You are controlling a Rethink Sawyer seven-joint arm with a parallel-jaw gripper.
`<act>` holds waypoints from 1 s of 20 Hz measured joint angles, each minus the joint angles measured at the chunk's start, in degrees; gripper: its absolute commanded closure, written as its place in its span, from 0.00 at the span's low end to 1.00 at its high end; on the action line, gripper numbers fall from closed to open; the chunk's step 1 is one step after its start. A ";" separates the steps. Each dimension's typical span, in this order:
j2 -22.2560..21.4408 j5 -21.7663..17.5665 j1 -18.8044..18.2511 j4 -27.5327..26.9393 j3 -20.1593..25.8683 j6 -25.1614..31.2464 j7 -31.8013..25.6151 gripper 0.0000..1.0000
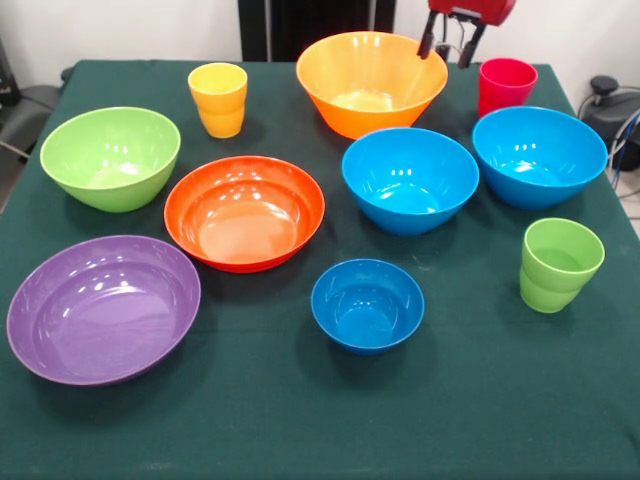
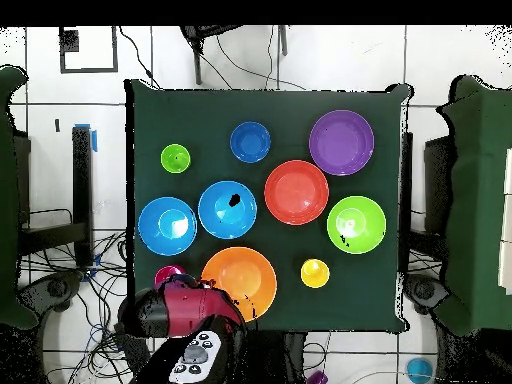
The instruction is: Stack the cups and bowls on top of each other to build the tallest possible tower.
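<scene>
Nothing is stacked yet: all ten pieces are seen standing apart, mouths up, on the green tabletop. The end effector is caught at the top edge of the front view, its two dark fingers spread a modest way with nothing held between them. It is poised over the gap between the big yellow-orange bowl and the red-pink cup, the bowl's rim just beside one fingertip, the cup just beside the other.

From there, everything else lies nearer the camera in the front view. Just in front of the end effector the two larger blue bowls are found side by side, almost touching. The small blue bowl and the light green cup are set further forward. Across the cloth, the orange-red bowl, the lime green bowl, the yellow cup and, well apart at the near corner, the wide purple bowl are laid out.

A base is probably wanted first, and the yellow-orange bowl is judged the closest wide candidate. No long axis is offered by round pieces; a rim grip from any side should serve.

No brand, label or writing can be read.
</scene>
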 measured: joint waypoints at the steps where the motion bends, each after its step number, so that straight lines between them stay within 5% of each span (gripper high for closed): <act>1: 0.08 0.15 0.04 -0.02 -0.30 0.01 0.00 0.00; 20: 4.52 1.88 0.41 -3.41 -1.30 0.44 0.01 0.00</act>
